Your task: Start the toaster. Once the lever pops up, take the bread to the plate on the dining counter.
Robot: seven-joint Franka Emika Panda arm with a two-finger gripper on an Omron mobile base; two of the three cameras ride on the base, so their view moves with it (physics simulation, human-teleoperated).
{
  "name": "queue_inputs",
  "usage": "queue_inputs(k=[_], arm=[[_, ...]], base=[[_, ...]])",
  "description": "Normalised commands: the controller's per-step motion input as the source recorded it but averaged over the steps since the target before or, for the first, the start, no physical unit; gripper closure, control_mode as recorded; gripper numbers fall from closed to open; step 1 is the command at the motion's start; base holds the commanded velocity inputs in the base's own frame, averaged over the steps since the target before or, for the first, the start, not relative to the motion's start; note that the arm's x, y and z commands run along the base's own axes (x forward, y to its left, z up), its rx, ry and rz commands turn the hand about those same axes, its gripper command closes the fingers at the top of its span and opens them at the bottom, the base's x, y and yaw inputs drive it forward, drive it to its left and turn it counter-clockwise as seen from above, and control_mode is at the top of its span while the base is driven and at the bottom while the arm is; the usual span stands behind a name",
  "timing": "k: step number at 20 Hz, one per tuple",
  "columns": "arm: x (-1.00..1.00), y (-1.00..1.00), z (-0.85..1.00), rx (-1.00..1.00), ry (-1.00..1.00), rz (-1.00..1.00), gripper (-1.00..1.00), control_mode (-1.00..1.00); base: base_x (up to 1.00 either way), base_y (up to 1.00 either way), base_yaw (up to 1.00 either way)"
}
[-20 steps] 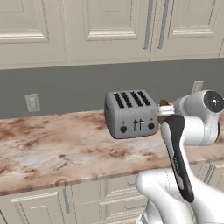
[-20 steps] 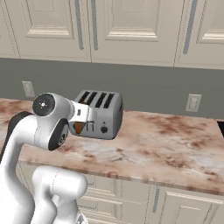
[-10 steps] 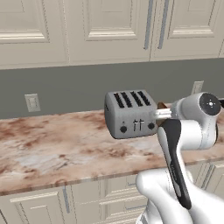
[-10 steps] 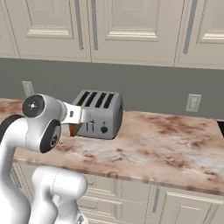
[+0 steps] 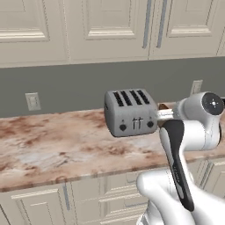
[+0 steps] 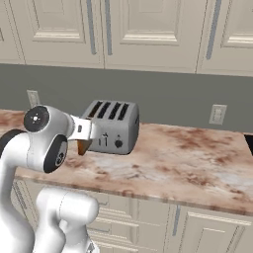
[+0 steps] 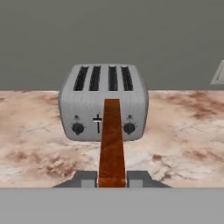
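The silver-grey toaster [image 7: 103, 103] stands on the long marble worktop [image 7: 183, 131] against the grey wall, and its slots look empty. My gripper [image 7: 112, 178] hangs in front of it, level with its face and a short way back, shut on the bread [image 7: 111, 140], an orange-brown slice seen edge-on. In the right base view the bread [image 6: 84, 146] shows as a small orange wedge under my hand, left of the toaster [image 6: 114, 128]. From the left base view the toaster [image 5: 130, 113] sits just left of my wrist. The plate and the dining counter are out of view.
Wall outlets sit on the backsplash, one [image 5: 32, 101] left of the toaster and one [image 6: 217, 114] to its right. Cream upper cabinets [image 5: 110, 26] hang above. The worktop's front edge [image 6: 163, 200] runs above cream base cabinets. My own elbow [image 5: 176, 158] crosses the lower right.
My arm has drawn slightly back from the toaster with the bread still in its grip. The toaster has stayed in place.
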Motion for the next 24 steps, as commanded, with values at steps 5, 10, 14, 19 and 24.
queue_inputs(k=[5,10,14,19,24], arm=[[0.0,0.0,0.0,0.0,0.0,0.0,1.0,1.0],[0.0,0.0,0.0,0.0,0.0,0.0,1.0,1.0],[0.0,0.0,0.0,0.0,0.0,0.0,1.0,1.0],[0.0,0.0,0.0,0.0,0.0,0.0,1.0,1.0],[0.0,0.0,0.0,0.0,0.0,0.0,1.0,1.0]], base=[[-0.93,-0.24,0.16],[-0.83,-0.01,0.58],[-0.38,0.0,0.8],[-0.02,0.0,0.95],[0.0,0.0,1.0]])
